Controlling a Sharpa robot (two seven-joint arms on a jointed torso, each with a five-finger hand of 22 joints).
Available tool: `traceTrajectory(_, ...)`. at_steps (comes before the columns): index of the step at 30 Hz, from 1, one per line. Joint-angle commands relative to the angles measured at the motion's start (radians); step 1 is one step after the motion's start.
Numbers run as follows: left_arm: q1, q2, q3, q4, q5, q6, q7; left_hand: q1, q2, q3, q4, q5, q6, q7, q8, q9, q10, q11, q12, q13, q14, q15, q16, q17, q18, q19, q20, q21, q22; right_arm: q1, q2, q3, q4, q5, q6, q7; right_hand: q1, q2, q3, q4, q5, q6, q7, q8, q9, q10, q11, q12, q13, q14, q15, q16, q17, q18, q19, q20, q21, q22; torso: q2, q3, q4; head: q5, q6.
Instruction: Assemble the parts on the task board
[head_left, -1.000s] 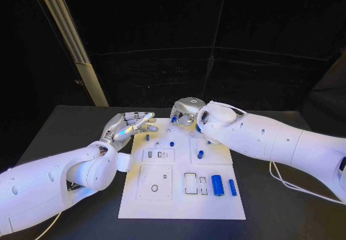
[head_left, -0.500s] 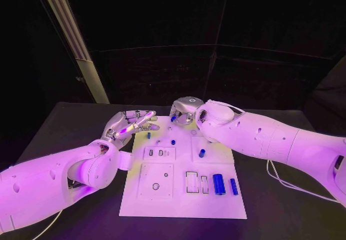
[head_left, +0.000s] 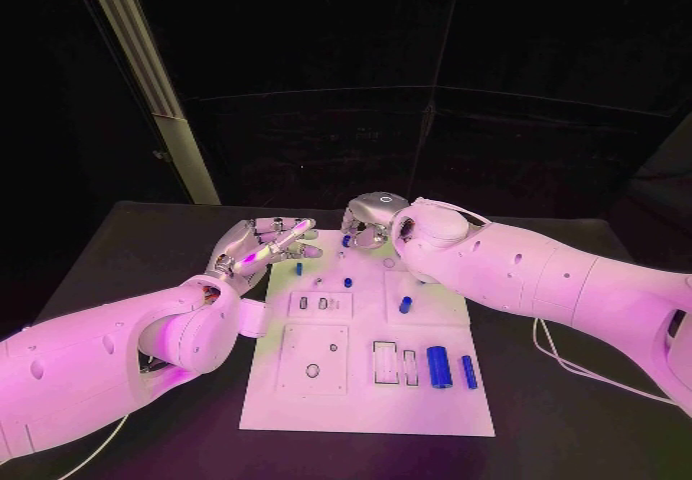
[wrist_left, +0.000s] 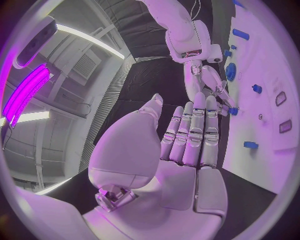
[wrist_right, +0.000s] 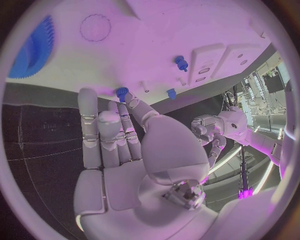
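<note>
Left hand (head_left: 264, 248): your fingers spread, holding nothing, beside board (head_left: 361, 400).
Right hand (head_left: 366, 225): you let go of a blue part (wrist_right: 121, 92) at board's far edge.

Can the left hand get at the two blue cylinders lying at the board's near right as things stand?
Probably yes. The left hand is open, and nothing lies over the blue cylinders; it must cross the task board.

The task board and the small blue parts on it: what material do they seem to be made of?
The task board looks like matte white plastic: flat, even, with clean-cut recesses. The blue parts look like moulded or printed plastic, uniformly coloured, with a slight sheen. Neither material can be confirmed.
</note>
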Motion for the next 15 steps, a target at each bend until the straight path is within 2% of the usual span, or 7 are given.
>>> traceTrajectory(1,0.002,0.001,0.000,0.001,-0.009,0.021,0.000,-0.001,0.010,0.001,-0.004,-0.002,-0.005,0.004,-0.004,-0.001,-0.006,0.003,-0.004,-0.001,0.002,0.002,0.000,0.001,0.006,0.005,-0.001,0.001,-0.002,0.003,0.003,0.001,-0.003,0.001,0.002,0.008,0.002,-0.023,0.001,0.003,-0.007,-0.035,0.006,-0.003,-0.001,-0.038,0.008,0.000,-0.001,-0.010,0.008,-0.023,-0.035,0.008,-0.021,0.004,-0.019,-0.029,0.001,-0.0002,-0.0011,0.001,0.000)
traceTrajectory(6,0.002,0.002,0.000,0.000,-0.009,0.019,-0.003,-0.001,0.010,0.001,-0.004,-0.002,-0.005,0.004,-0.004,-0.001,-0.006,0.003,-0.004,-0.001,0.002,0.002,0.000,0.001,0.006,0.005,-0.001,0.001,-0.002,0.003,0.002,0.001,-0.001,0.009,-0.006,0.017,0.003,-0.033,-0.004,0.006,-0.007,-0.051,0.008,-0.003,0.000,-0.061,0.011,0.002,0.000,-0.017,0.011,-0.040,-0.061,0.012,-0.033,0.008,-0.030,-0.049,0.001,0.0003,-0.0003,0.006,-0.002)
traceTrajectory(10,0.003,0.000,0.000,-0.001,-0.009,0.018,-0.004,-0.002,0.011,0.001,-0.005,-0.002,-0.005,0.004,-0.005,-0.001,-0.007,0.003,-0.004,-0.001,0.002,0.002,0.000,0.001,0.006,0.005,-0.001,0.000,-0.002,0.003,-0.006,0.001,0.009,0.013,-0.020,0.020,0.004,-0.035,-0.005,0.007,-0.007,-0.053,0.008,-0.003,0.000,-0.062,0.010,0.003,0.000,-0.017,0.011,-0.041,-0.062,0.012,-0.034,0.009,-0.031,-0.050,0.001,0.0007,-0.0020,0.004,-0.001)
traceTrajectory(12,0.003,-0.001,0.000,-0.002,-0.009,0.018,-0.004,-0.002,0.011,0.001,-0.005,-0.002,-0.005,0.004,-0.005,-0.001,-0.007,0.003,-0.004,-0.001,0.002,0.002,0.000,0.001,0.006,0.005,-0.001,0.000,-0.002,0.003,-0.018,0.001,0.021,0.015,-0.036,0.020,0.004,-0.035,-0.005,0.007,-0.007,-0.053,0.008,-0.002,0.000,-0.062,0.010,0.003,0.000,-0.017,0.011,-0.040,-0.061,0.012,-0.033,0.009,-0.030,-0.048,0.001,-0.0006,-0.0022,0.005,0.000)
traceTrajectory(15,0.003,-0.002,0.000,-0.002,-0.009,0.019,-0.003,-0.002,0.011,0.001,-0.005,-0.002,-0.005,0.004,-0.005,-0.001,-0.007,0.003,-0.004,-0.001,0.002,0.002,0.000,0.001,0.006,0.005,-0.001,0.000,-0.002,0.003,-0.047,0.001,0.051,0.028,-0.067,0.016,-0.001,-0.035,-0.009,0.015,-0.006,-0.047,0.008,0.002,0.002,-0.046,0.008,0.013,0.003,-0.014,0.010,-0.035,-0.054,0.011,-0.030,0.009,-0.026,-0.042,0.000,0.0001,-0.0031,0.004,0.002)
